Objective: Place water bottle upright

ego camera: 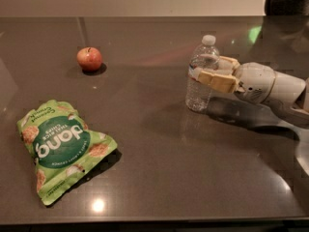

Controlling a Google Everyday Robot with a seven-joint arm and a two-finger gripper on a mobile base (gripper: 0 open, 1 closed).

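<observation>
The water bottle (199, 88) is clear and ribbed with a white cap. It stands upright on the dark table (159, 168), right of centre. My gripper (210, 68) reaches in from the right at the level of the bottle's label band. Its tan fingers (218, 79) sit on either side of the bottle's upper body and are opening. The bottle's base rests on the table top.
A red apple (89, 58) sits at the back left. A green bag of rice crisps (60, 148) lies flat at the front left. My white arm (275, 88) stretches across the right side of the table. A dark figure (287, 1) stands beyond the far right edge.
</observation>
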